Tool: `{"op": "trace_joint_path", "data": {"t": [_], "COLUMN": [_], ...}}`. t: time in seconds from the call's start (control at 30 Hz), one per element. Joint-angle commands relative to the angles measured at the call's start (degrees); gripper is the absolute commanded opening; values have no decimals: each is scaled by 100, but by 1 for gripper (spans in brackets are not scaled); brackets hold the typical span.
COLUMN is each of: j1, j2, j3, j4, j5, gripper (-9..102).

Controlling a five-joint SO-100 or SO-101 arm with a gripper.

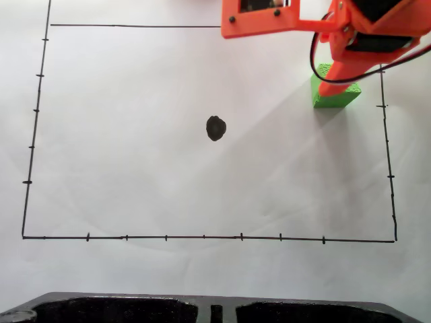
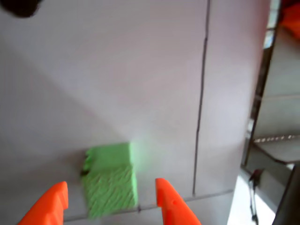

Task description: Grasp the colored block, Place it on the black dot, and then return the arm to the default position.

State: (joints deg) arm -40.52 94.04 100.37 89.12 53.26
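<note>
Fixed view: your arm (image 1: 350,40) was over the colored block (image 1: 335,94) near the counter's far right corner, well apart from the black dot (image 1: 215,128). Wrist view: claw (image 2: 112,204) was apart, straddling the block (image 2: 111,183), not clamped. Block looked like light, squashy foam; pinch the flat side faces.

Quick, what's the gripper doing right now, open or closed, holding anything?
Gripper: open, one finger on each side of the green block, not clamped on it yet.
</note>
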Motion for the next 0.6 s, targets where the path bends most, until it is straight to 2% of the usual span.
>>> {"op": "trace_joint_path", "data": {"t": [0.0,0.2,0.37,0.57], "j1": [-62,-97,-35,-44], "j2": [-9,-281,-457,-686], "j3": [-202,-211,-211,-220], "j4": [-70,-308,-422,-536], "j5": [35,-105,-272,-387], "gripper": [24,27,36,38]}}
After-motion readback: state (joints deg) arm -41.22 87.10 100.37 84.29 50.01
